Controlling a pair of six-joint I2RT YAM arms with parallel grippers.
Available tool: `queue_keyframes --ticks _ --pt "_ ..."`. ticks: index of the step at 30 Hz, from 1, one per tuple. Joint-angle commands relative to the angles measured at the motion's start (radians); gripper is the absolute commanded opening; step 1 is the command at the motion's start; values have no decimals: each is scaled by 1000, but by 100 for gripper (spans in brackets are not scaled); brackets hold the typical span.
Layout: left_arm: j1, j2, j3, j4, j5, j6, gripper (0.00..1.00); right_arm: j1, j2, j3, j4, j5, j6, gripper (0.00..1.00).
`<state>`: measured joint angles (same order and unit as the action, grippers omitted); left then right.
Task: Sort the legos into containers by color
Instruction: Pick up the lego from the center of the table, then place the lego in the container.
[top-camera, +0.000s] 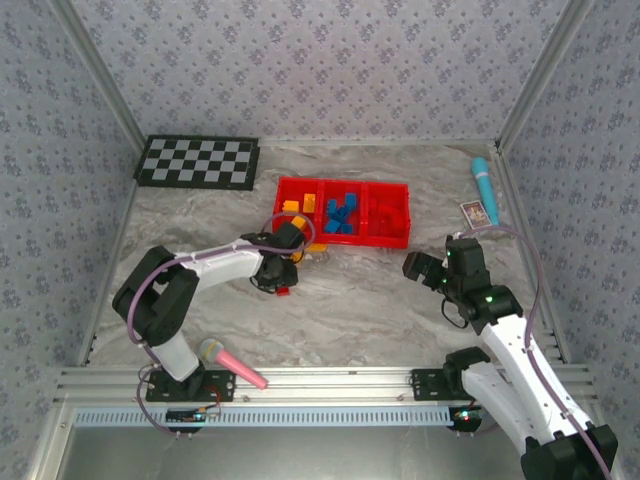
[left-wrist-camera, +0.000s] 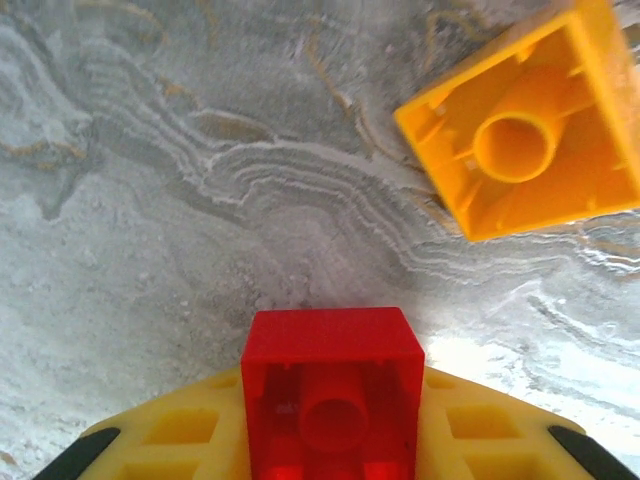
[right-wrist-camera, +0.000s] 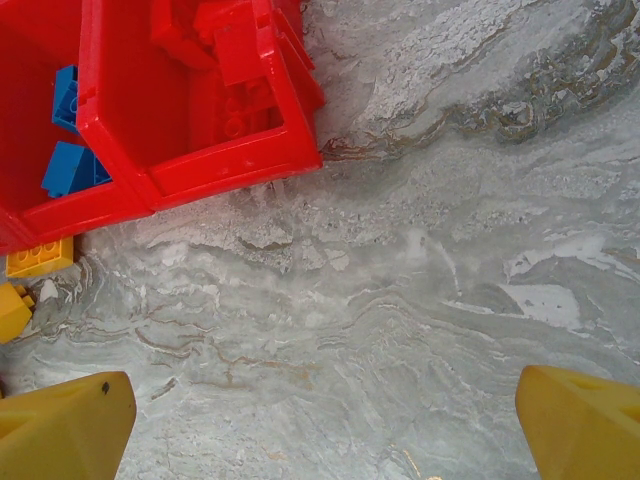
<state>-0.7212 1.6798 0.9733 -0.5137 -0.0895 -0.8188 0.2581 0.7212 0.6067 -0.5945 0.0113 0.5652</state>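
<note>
Left gripper (left-wrist-camera: 333, 445) clamped on a small red plastic brick (left-wrist-camera: 333, 385) over the bare grey marble table (top-camera: 350, 310), a hollow orange-yellow brick (left-wrist-camera: 520, 130) just beside; the mid-table red plastic tray (top-camera: 345, 243) holds orange bricks (top-camera: 298, 206), blue bricks (top-camera: 340, 218) and red bricks (top-camera: 388, 215) in separate compartments; right gripper (right-wrist-camera: 325, 430) spread apart above open tabletop off the tray's near right corner

A robotics lab test cell: a left arm (top-camera: 215, 262) and a right arm (top-camera: 508, 338) bolted to an aluminium rail frame (top-camera: 320, 385) at a marble-patterned counter (top-camera: 360, 310), boxed in by floral-patterned wall panels (top-camera: 320, 60).
</note>
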Motion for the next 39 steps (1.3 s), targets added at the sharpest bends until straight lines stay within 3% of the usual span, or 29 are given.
queue_keyframes --ticks 1,10,23,33,39 --pt "8 -17 86 -32 -1 74 19 7 3 30 -2 8 -4 100" --pt "5 4 334 -102 6 192 16 7 -28 65 -74 11 2 100" --pt "-28 373 896 -157 179 302 13 2 -106 93 -187 50 -9 100" --pt "-90 611 1257 -245 209 319 15 -2 -97 90 -174 56 -6 100" --pt "-100 705 1372 -244 218 296 18 -2 -104 87 -192 54 -4 100"
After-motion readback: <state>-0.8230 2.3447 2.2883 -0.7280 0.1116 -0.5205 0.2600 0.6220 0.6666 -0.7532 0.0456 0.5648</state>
